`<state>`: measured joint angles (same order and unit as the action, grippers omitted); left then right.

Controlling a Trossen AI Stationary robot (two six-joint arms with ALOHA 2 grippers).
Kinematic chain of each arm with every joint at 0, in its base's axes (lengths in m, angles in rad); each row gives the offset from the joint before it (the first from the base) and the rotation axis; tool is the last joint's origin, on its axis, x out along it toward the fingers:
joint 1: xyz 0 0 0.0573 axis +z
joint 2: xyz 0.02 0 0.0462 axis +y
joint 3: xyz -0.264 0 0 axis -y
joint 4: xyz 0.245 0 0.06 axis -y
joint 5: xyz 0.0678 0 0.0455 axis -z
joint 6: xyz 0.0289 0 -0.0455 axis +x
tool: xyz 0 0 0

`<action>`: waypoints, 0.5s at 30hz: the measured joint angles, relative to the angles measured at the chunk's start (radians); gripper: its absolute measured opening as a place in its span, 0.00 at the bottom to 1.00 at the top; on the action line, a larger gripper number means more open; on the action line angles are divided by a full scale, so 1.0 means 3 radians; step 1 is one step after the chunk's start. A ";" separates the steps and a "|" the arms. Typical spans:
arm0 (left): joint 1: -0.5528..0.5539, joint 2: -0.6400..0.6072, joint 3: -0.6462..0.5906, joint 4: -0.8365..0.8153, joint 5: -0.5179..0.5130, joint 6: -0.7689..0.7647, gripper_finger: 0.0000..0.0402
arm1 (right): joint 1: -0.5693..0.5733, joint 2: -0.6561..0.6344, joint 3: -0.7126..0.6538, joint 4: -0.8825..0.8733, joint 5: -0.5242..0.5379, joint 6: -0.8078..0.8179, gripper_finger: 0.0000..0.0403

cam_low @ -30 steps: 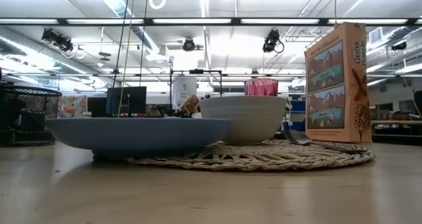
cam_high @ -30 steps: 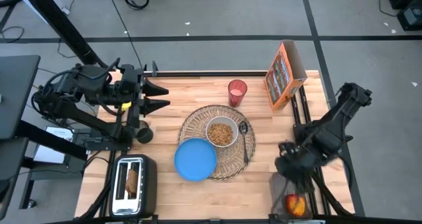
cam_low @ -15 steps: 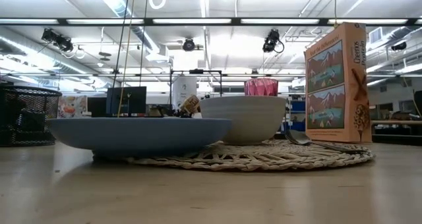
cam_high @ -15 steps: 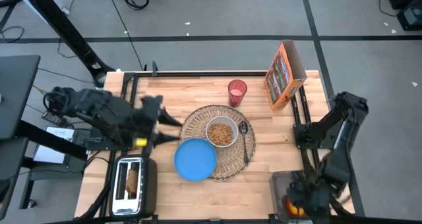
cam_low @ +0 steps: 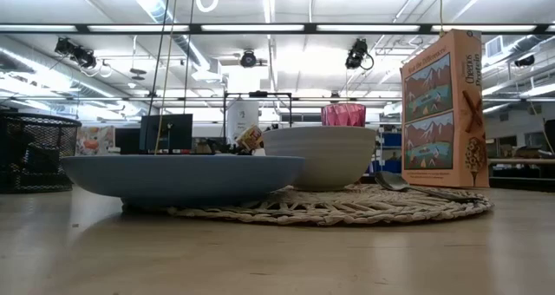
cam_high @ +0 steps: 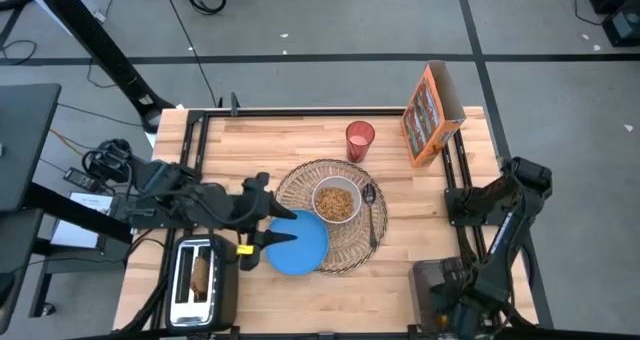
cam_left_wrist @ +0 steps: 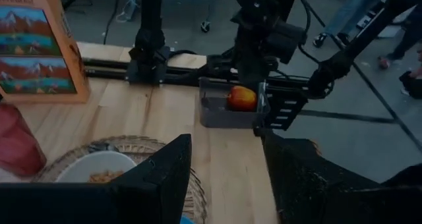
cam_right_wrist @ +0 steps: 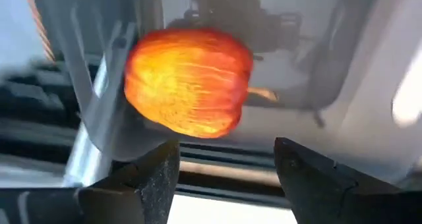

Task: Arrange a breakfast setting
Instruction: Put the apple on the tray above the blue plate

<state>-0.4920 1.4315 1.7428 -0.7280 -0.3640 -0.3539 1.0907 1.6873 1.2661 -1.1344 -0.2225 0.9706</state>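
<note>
A round wicker placemat [cam_high: 300,185] lies mid-table. On it stand a white bowl [cam_high: 336,201] with cereal and a metal spoon [cam_high: 371,215]; a blue plate [cam_high: 300,245] overlaps its near left edge. A pink cup [cam_high: 359,139] and an orange cereal box [cam_high: 432,115] stand behind it. A toast slice [cam_high: 200,273] sticks up in the toaster. The red-yellow apple [cam_right_wrist: 188,79] lies in a grey bin [cam_left_wrist: 217,112] at the near right. My right gripper [cam_right_wrist: 227,171] hangs open just above the apple. My left gripper [cam_high: 285,228] is open over the plate's left edge.
A black toaster [cam_high: 203,280] stands at the near left corner. Black rails run along the table's left [cam_high: 190,150], far [cam_high: 330,111] and right [cam_high: 460,180] edges. Bare wood shows at the far left and along the near edge.
My left gripper has swung from the far left of the table toward the near edge and the right, ending at the blue plate. My right gripper has gone toward the near edge and down over the bin with the apple. The setting's things have stayed put.
</note>
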 joint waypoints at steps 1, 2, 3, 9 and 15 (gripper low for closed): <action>-0.0007 0.0012 0.0000 0.0001 -0.0023 -0.0069 0.50 | -0.0013 -0.0082 -0.0053 0.0038 -0.0011 0.0275 0.62; -0.0023 0.0018 0.0000 -0.0009 -0.0074 -0.0145 0.50 | -0.0026 -0.0170 -0.0093 0.0105 0.0000 0.0598 0.61; -0.0044 0.0019 0.0000 -0.0011 -0.0134 -0.0216 0.50 | -0.0051 -0.0272 -0.0130 0.0197 0.0041 0.0971 0.60; -0.0134 0.0038 0.0000 0.0006 -0.0433 -0.0319 0.50 | -0.0221 -0.0649 -0.0449 0.0407 0.0264 0.3171 0.57; -0.0135 0.0036 0.0000 0.0014 -0.0444 -0.0319 0.50 | -0.0377 -0.0692 -0.0908 0.0944 0.0020 0.4004 0.51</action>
<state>-0.5324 1.4422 1.7428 -0.7238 -0.4973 -0.4497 0.9777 1.4796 0.9935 -0.8511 -0.2165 2.1718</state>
